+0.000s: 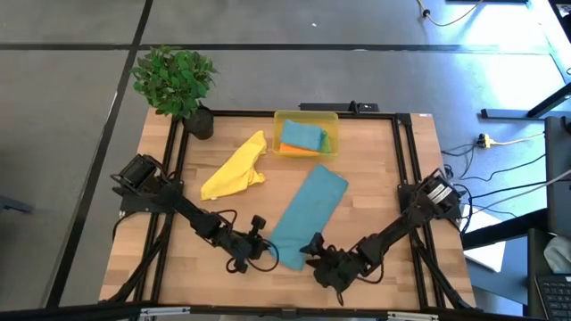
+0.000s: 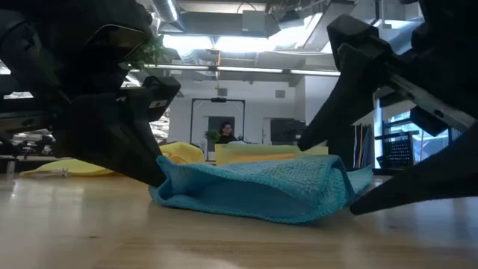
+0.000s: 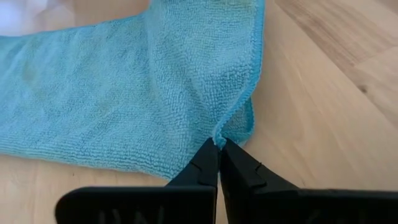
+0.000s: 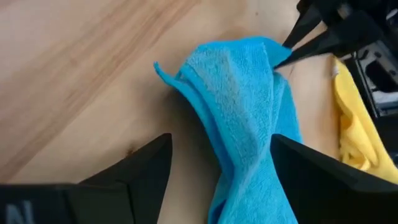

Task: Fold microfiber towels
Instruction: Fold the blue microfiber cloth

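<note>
Toward six o'clock on the table [image 1: 375, 169], the soft, limp teal towel [image 1: 308, 209] was pinched at one near corner by the clenched left gripper [image 3: 219, 148], while the right gripper [image 4: 217, 168] was spread wide, released, astride the other corner, judged the best hold.

Two black jointed arms, wedge-shaped matte fingers [image 3: 208, 168]
</note>
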You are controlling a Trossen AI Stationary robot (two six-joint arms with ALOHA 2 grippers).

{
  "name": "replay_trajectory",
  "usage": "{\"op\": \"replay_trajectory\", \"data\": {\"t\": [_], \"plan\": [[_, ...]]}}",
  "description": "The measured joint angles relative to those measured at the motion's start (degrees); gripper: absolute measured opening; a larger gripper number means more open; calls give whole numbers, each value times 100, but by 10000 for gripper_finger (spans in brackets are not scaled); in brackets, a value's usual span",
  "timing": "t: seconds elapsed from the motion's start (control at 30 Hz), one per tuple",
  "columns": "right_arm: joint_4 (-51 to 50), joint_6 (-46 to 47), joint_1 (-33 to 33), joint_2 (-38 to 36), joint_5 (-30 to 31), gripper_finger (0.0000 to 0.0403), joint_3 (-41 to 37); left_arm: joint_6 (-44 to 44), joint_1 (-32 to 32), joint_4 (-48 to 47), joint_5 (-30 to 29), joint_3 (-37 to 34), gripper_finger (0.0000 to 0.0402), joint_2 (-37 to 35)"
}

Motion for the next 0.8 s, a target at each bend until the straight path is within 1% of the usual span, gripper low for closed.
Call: {"op": "replay_trajectory", "data": {"t": [0.2, 0.43, 0.63, 0.8], "plan": [[325, -338, 5, 199, 111, 272, 22, -6, 22, -15, 87, 7, 0, -2], [866, -755, -9, 245, 203, 269, 9, -20, 37, -22, 90, 7, 0, -7], [1208, -930, -15, 519, 196, 243, 99, -59, 37, -47, 102, 9, 0, -9], [1171, -1093, -19, 671, 159, 215, 339, -138, 37, -111, 109, 9, 0, -11]]}}
